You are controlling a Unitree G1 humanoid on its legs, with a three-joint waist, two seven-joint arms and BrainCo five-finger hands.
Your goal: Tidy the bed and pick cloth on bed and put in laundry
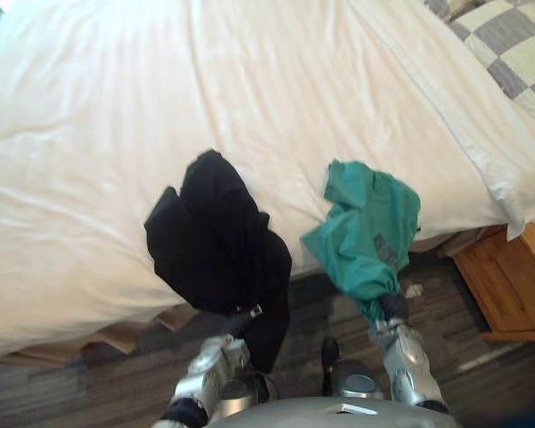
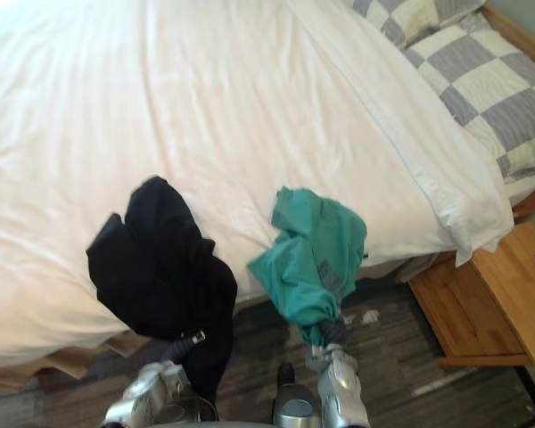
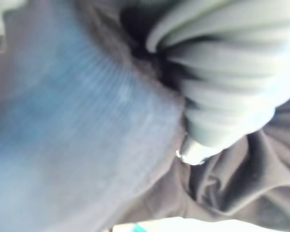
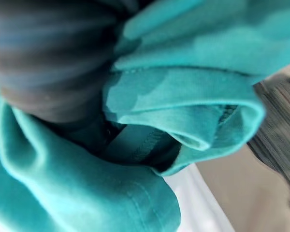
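A black cloth [image 1: 216, 241] is held in my left hand [image 3: 222, 72], bunched above the near edge of the white bed [image 1: 250, 71], its lower end hanging toward the floor. A teal cloth [image 1: 370, 227] is held the same way in my right hand [image 4: 48, 63], just to the right of the black one at the bed's edge. Each cloth is gripped by its hand's dark ribbed fingers. The wrist views show cloth folds pressed close against the fingers. Whether either cloth still touches the sheet cannot be told.
Grey-and-cream checked pillows [image 1: 517, 45] lie at the far right of the bed. A wooden nightstand [image 1: 517, 285] stands on the right beside the bed. Dark wood-plank flooring [image 1: 446, 312] runs along the bed's near side.
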